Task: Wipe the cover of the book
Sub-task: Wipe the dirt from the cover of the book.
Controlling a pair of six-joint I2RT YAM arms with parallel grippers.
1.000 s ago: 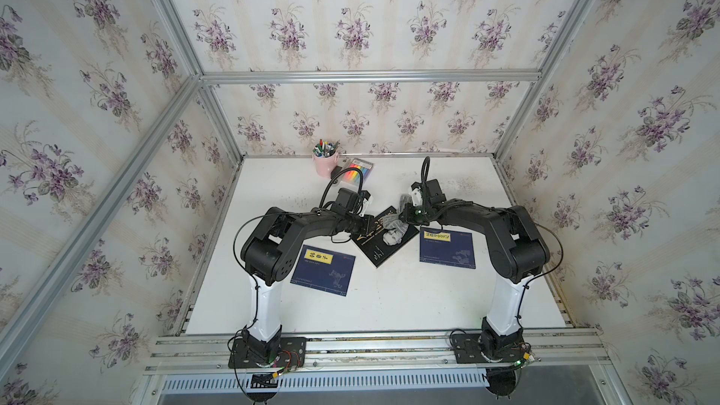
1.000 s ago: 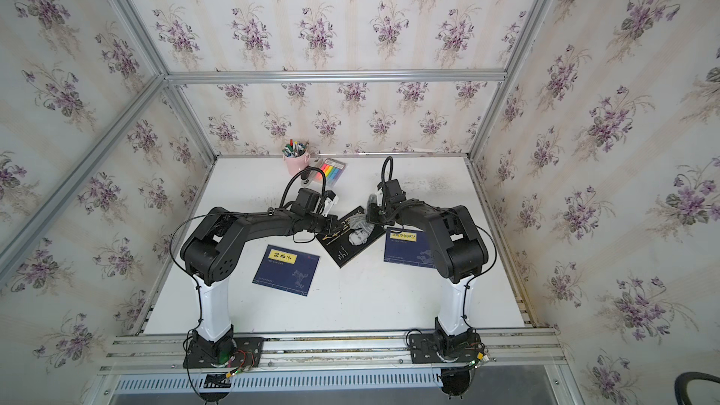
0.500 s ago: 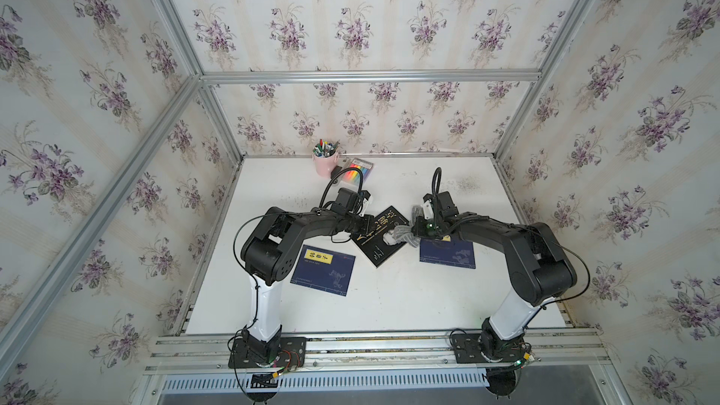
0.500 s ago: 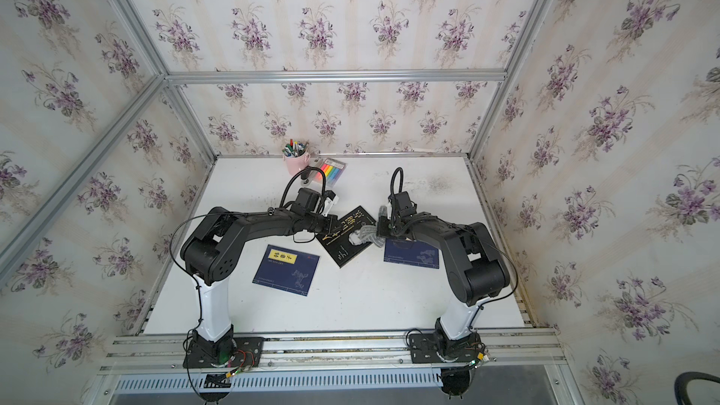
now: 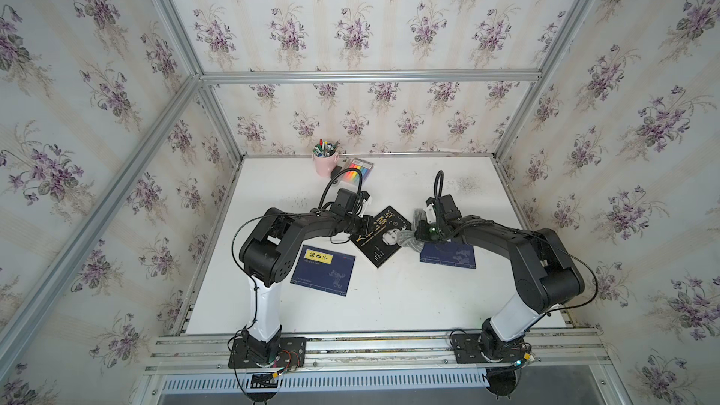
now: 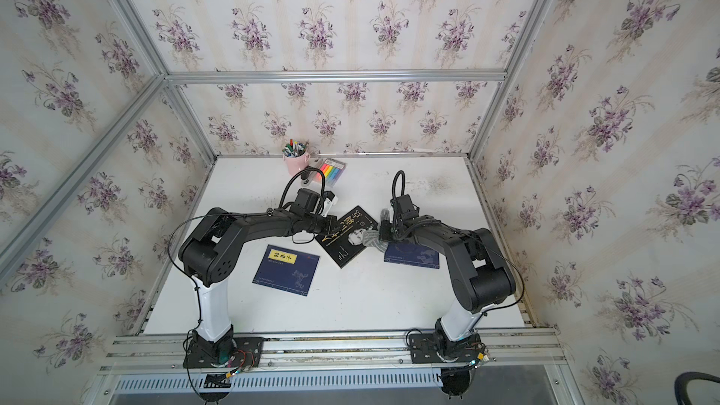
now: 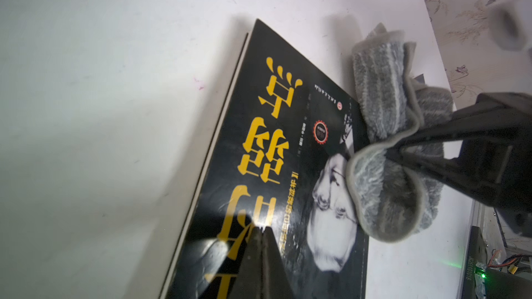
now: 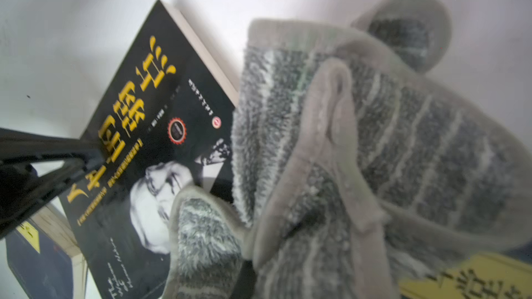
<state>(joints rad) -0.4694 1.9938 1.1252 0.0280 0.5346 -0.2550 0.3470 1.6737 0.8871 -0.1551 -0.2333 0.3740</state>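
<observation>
The white table [image 5: 389, 305] fills the lower middle of both top views. The black book [image 5: 376, 243] lies flat and aslant at the centre of the frame, with a blue book [image 5: 323, 270] close by at its lower left.

The black book looks like a thin paperback, so probably light and a little bendy. Its cover is glossy and throws back a glare in the left wrist view [image 7: 273, 168]. I judge it apt to slide or spin under a sideways rub, so it is best held by pressing down near a corner or the spine rather than by lifting.

The cloth [image 5: 408, 238] is grey, striped and fluffy. It is bunched at the book's right edge and laps over the portrait on the cover. It looks soft and limp and should droop wherever it is not held, so a pinch at its middle leaves a pad below for rubbing.

The left gripper [image 7: 262, 232], at bottom centre of the left wrist view, has its jaws together. Its tips are down on the cover by the yellow lettering, seemingly pinning it. The right gripper [image 7: 395, 151], at the right of that frame, is clamped on a fold of the cloth.
</observation>
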